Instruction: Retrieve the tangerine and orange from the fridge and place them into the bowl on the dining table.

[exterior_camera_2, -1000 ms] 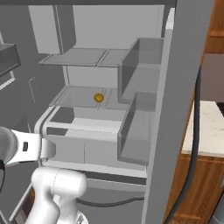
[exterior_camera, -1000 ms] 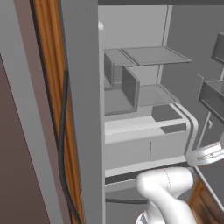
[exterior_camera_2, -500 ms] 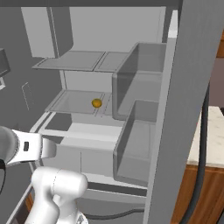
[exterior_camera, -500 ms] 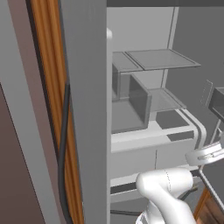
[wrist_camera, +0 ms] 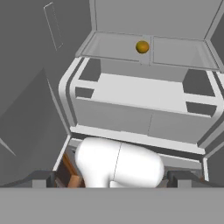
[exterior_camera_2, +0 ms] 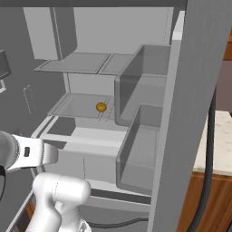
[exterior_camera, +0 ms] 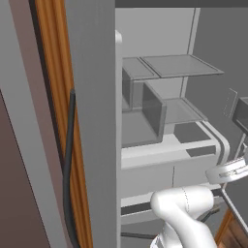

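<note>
Orange-coloured fruit [exterior_camera_2: 101,107] sat alone near the middle of a glass shelf [wrist_camera: 175,53] inside the open fridge [exterior_camera_2: 136,90]. The pincer was open. Reaching in, the arm risked clipping the door bins [exterior_camera_2: 140,149].

Camera layout: three views into the open fridge [exterior_camera_2: 136,27].

The left base view looks forward past the edge of a door [exterior_camera: 94,121] at close range, onto the shelves. The right base view faces the same interior from the opposite side, past the other door's bins [exterior_camera_2: 140,149]. The hand view looks straight in and down over the drawers [wrist_camera: 135,103]. Right base and hand views share the lower glass shelf [exterior_camera_2: 77,106] carrying a small orange fruit [exterior_camera_2: 101,107].
</note>
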